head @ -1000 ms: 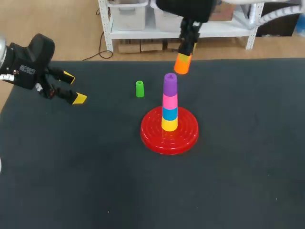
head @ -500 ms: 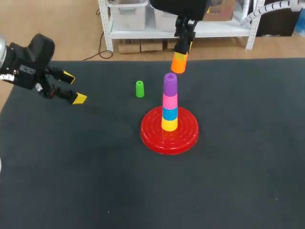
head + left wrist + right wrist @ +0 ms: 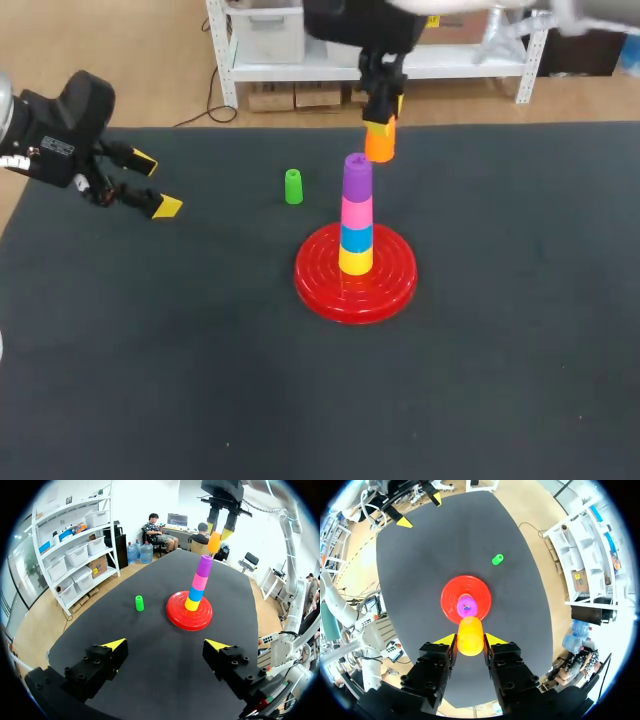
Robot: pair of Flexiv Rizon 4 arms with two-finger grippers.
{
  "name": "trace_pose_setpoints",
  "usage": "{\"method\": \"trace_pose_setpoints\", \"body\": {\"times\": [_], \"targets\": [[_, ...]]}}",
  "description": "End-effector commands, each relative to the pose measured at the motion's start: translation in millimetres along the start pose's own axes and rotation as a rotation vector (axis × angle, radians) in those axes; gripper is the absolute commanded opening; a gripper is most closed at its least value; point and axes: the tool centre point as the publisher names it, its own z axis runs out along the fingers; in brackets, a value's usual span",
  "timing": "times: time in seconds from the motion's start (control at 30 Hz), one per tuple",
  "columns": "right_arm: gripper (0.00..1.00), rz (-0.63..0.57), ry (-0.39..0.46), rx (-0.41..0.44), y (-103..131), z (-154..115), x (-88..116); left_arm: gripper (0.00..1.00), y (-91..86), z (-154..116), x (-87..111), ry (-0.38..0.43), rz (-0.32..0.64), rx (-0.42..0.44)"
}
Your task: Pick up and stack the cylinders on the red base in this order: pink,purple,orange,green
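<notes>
On the red base (image 3: 325,290) stands a stack of yellow, blue, pink and purple cylinders, the purple cylinder (image 3: 357,177) on top. My right gripper (image 3: 381,112) hangs in the air just beyond the stack's top, shut on the orange cylinder (image 3: 380,142). From the right wrist, the orange cylinder (image 3: 470,635) sits between the yellow tips, with the purple top (image 3: 466,605) and base (image 3: 452,592) below, slightly ahead. The green cylinder (image 3: 293,186) stands alone left of the stack. My left gripper (image 3: 153,183) rests open at the table's far left; the stack (image 3: 198,582) lies far ahead of it.
The black table top (image 3: 200,350) spreads wide around the base, with nothing else on it. The green cylinder (image 3: 139,603) stands between my left gripper (image 3: 167,647) and the base (image 3: 177,621).
My right gripper has carried the orange cylinder a little left, closer to above the purple top. The left arm has not moved.
</notes>
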Motion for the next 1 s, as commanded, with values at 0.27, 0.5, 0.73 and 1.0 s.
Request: {"method": "trace_pose_setpoints", "body": {"times": [0.27, 0.5, 0.73, 1.0], "targets": [[0.0, 0.007, 0.058, -0.017, -6.8, 4.4, -17.4, 1.0, 0.1, -0.5, 1.8, -0.007, 0.003, 0.001], [0.0, 0.01, 0.045, -0.03, -3.9, 9.9, -25.5, 1.0, 0.1, -0.5, 1.8, -0.007, 0.003, 0.001], [0.0, 0.017, 0.053, -0.037, -4.3, 18.8, -26.3, 1.0, 0.1, -0.5, 1.8, -0.007, 0.003, 0.001], [0.0, 0.036, 0.06, -0.048, -6.3, 24.2, -22.7, 1.0, 0.1, -0.5, 1.8, -0.007, 0.003, 0.001]]}}
